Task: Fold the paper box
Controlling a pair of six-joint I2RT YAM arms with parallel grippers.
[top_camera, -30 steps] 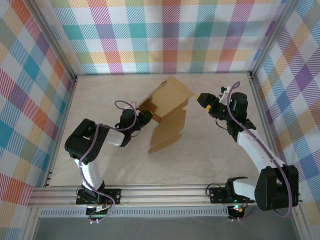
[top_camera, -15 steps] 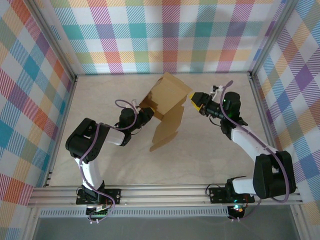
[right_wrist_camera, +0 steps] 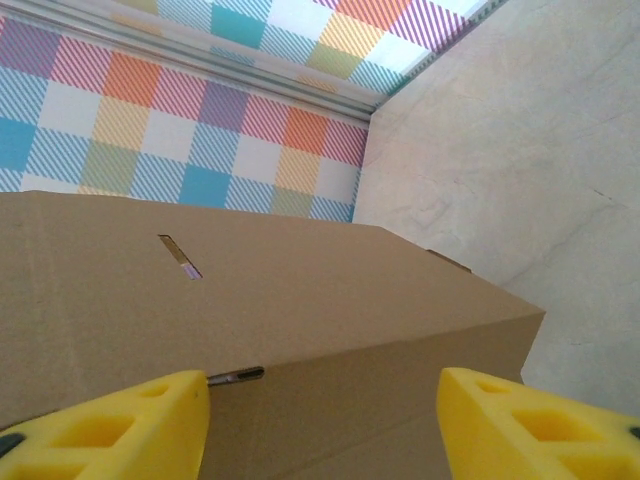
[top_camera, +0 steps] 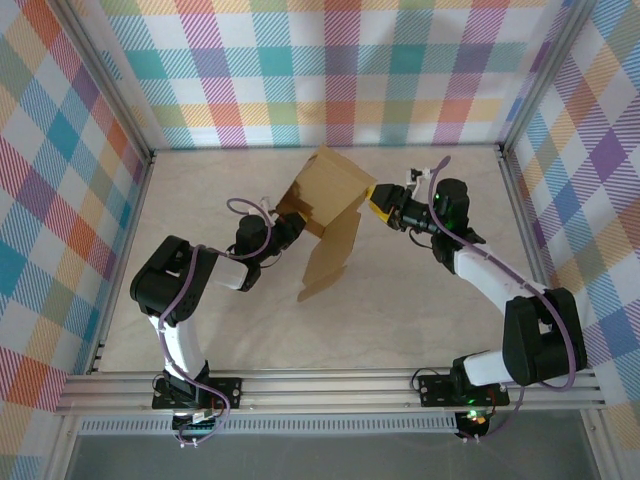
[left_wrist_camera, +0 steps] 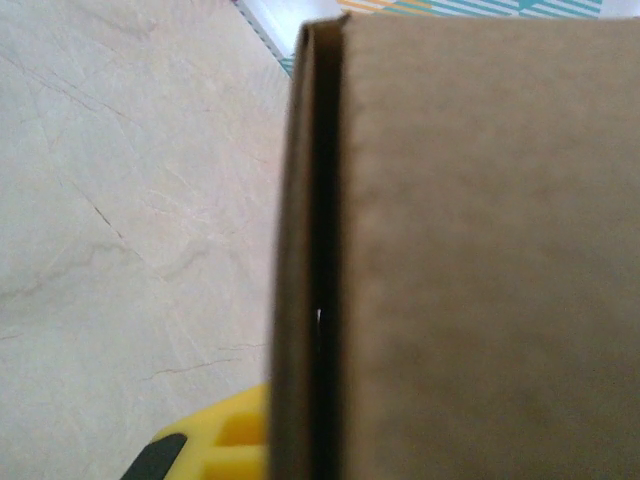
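The paper box is a brown cardboard sheet, partly folded, standing up in the middle of the table with one long flap reaching toward the near side. My left gripper is shut on its left wall. In the left wrist view that wall's edge runs upright beside one yellow finger; the other finger is hidden behind the cardboard. My right gripper is open at the box's right side. In the right wrist view its yellow fingertips stand wide apart in front of a slotted panel.
Plaid walls with metal frame rails close in the table at the back and on both sides. The pale marble-look tabletop lies bare to the right and near side of the box.
My right gripper has moved left from open table up against the box's right side. The box's raised panel has tipped leftward and its long flap has swung a little. The left gripper has stayed put.
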